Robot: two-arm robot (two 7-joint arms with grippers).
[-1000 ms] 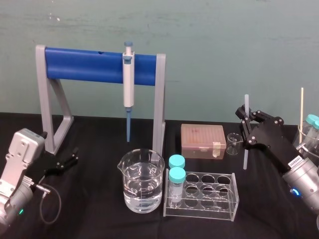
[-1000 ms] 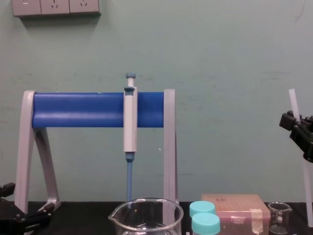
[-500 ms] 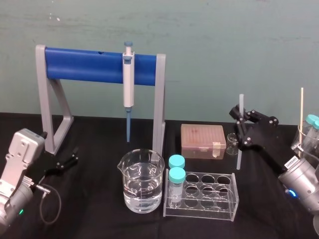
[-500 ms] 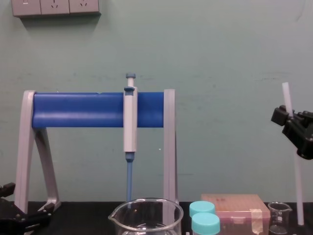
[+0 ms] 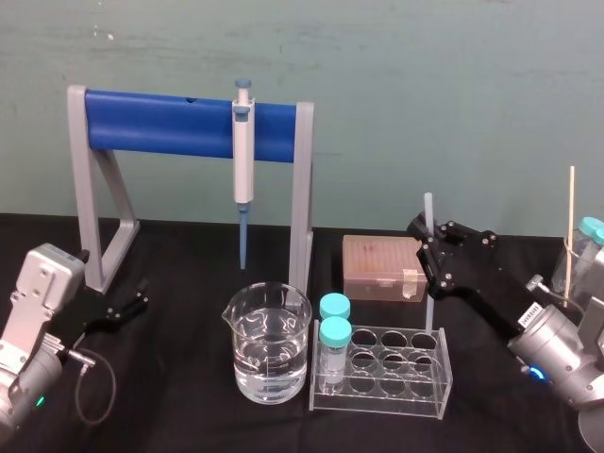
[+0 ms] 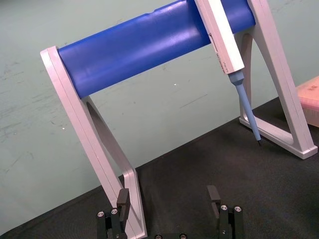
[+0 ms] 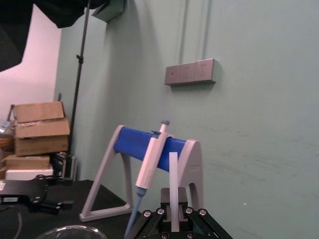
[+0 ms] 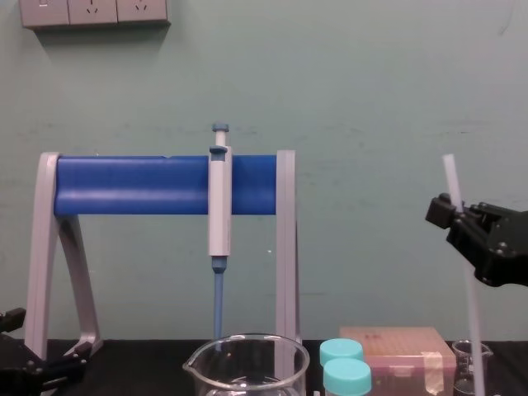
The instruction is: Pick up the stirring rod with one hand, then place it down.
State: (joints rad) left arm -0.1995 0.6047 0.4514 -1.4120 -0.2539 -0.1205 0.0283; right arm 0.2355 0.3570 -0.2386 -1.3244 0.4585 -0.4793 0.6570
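Silver-grey wrists [image 5: 38,283] — black angular end effectors [image 5: 427,247], looped grey cable [image 5: 113,382].

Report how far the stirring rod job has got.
Done: the pick-up; the right gripper has its jaws shut on the stirring rod, upright by the test tube rack. In hand: holding it. Left: setting it down and letting go. The left gripper sits parked, open, by the pipette stand.

- The wall [image 5: 425,85] is pale green, with a few small marks.
- Three sockets [image 8: 95,11] sit high up on it.
- The table [image 5: 184,392] is black.
- Brown boxes [image 7: 37,128] are stacked far off, by a thin black pole [image 7: 79,74].
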